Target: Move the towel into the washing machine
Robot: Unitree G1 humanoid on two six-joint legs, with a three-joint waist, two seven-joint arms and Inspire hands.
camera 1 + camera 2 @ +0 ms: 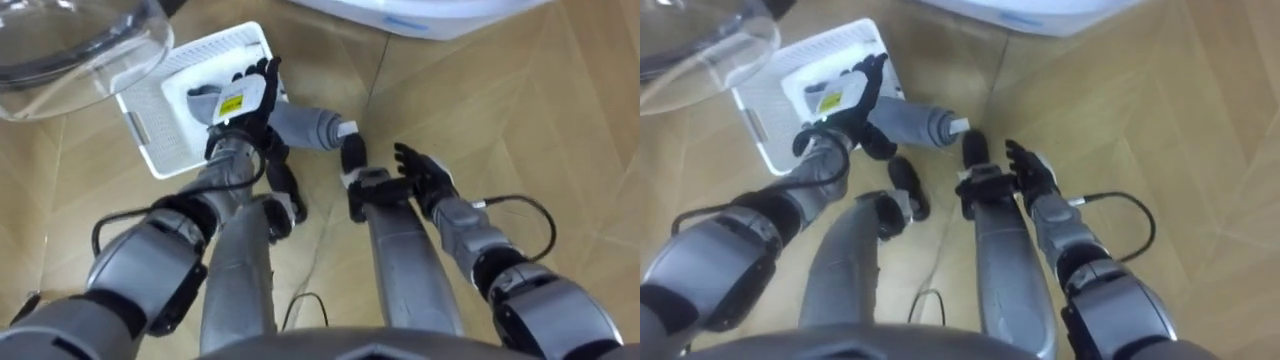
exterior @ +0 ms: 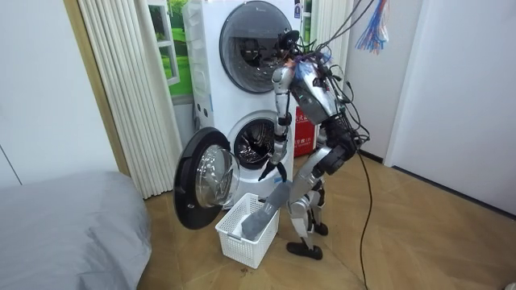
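Observation:
The grey towel [image 1: 305, 125] stretches from the white basket [image 1: 150, 140] towards the right, a small white label at its end. My left hand [image 1: 240, 100] is over the basket with its fingers open above the towel. In the room view the towel [image 2: 262, 213] leans slanting out of the basket [image 2: 242, 246] over its rim. My right hand [image 1: 425, 175] hovers over the floor to the right, fingers spread and holding nothing. The lower washing machine's drum [image 2: 258, 145] stands open right in front of me.
The round glass door [image 1: 70, 40] of the lower machine is swung open at my left, above the basket. The machine's white front [image 1: 420, 15] lies at the top edge. A second machine [image 2: 258, 36] is stacked above. A bed [image 2: 64, 225] fills the room view's left.

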